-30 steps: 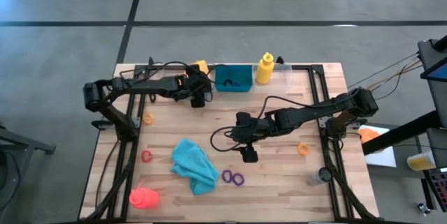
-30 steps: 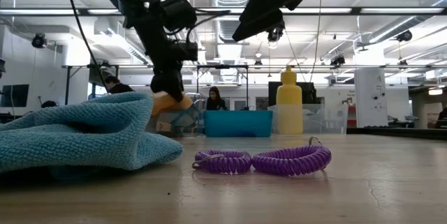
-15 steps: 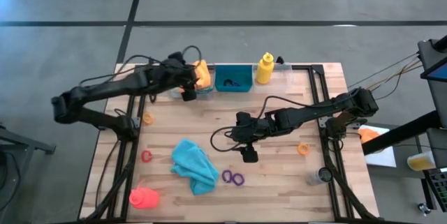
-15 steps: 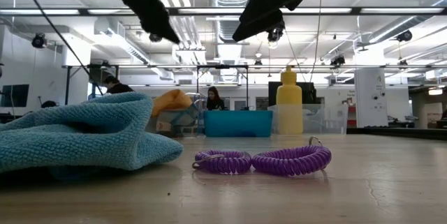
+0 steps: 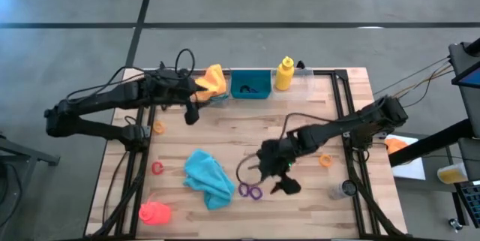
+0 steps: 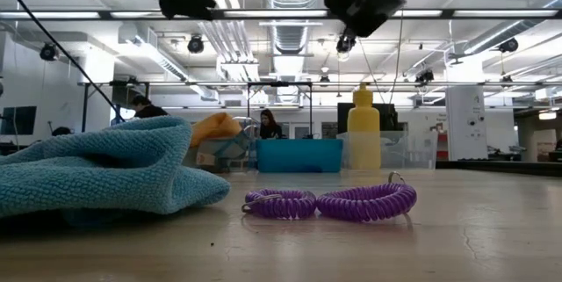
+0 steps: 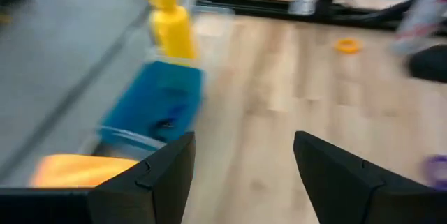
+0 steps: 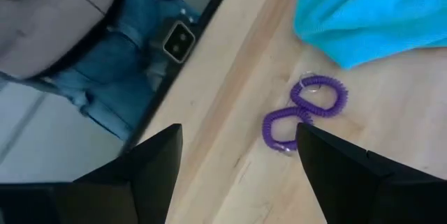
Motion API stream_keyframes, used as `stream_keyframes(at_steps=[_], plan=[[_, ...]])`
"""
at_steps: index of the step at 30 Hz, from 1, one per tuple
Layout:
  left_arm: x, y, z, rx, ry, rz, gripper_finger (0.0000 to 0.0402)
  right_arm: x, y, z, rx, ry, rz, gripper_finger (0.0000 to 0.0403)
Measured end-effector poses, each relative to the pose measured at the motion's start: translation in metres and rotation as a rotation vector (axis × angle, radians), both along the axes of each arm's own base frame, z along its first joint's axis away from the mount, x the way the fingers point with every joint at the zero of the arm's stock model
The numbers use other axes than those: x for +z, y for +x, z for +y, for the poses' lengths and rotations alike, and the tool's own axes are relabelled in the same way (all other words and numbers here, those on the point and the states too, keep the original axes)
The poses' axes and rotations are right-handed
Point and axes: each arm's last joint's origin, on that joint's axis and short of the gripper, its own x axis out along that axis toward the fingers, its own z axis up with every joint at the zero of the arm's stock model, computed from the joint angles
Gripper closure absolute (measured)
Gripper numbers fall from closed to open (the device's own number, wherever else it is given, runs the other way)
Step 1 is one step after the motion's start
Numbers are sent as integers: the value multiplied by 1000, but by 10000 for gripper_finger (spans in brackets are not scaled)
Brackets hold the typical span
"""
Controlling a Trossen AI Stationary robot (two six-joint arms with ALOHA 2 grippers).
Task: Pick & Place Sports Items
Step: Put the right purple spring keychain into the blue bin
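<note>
Your right gripper (image 5: 287, 187) hovers, fingers spread and empty, by the purple rings (image 5: 250, 191); the left gripper (image 5: 190, 115), likewise parted and empty, hangs near the orange cloth (image 5: 212, 81) (apparently already delivered). Teal cloth (image 5: 208, 177) remains on the tabletop (image 5: 315, 113).

Overhead camera straight down on the worktop (image 5: 300, 113), low camera level at its near edge, close to purple rings (image 6: 329, 203), both wrist cameras angled down, rings shared with right wrist.
</note>
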Motion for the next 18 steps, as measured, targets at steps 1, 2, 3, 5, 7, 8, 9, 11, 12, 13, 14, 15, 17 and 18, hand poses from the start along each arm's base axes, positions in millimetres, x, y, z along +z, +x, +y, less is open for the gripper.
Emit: stream_keyframes(at_steps=[1,2,3,5,7,8,9,11,12,13,14,15,17,18], plan=[[-1,1,-3,-12,-37,-6,155,-2,-2,7,-3,-26,-10,124],[-1,2,-6,-15,-79,-11,155,-3,-4,13,-10,-55,-22,124],[-2,2,-9,-7,-125,-13,155,-4,-6,21,-18,-91,-40,124],[-3,3,-15,14,-219,-23,155,-4,-9,34,-46,-163,-92,124],[-4,3,-21,13,-268,-18,155,-4,-12,44,-118,-247,-151,124],[-4,4,-25,2,-276,-14,155,-5,-14,48,-164,-284,-177,124],[-4,4,-28,-9,-286,-13,155,-7,-16,52,-216,-309,-196,124],[-5,5,-36,-29,-310,-12,155,-11,-18,57,-326,-306,-221,124],[-5,5,-40,-37,-325,-10,155,-15,-20,59,-374,-280,-222,124],[-7,6,-44,-47,-338,-9,155,-19,-21,61,-411,-246,-215,124],[-9,7,-48,-55,-354,-9,155,-23,-23,63,-440,-209,-206,124],[-11,7,-52,-63,-367,-9,155,-28,-26,65,-459,-178,-200,124],[-17,9,-59,-83,-390,-18,155,-38,-31,69,-476,-130,-200,124],[-20,10,-62,-90,-401,-26,155,-42,-34,71,-477,-110,-207,124]])
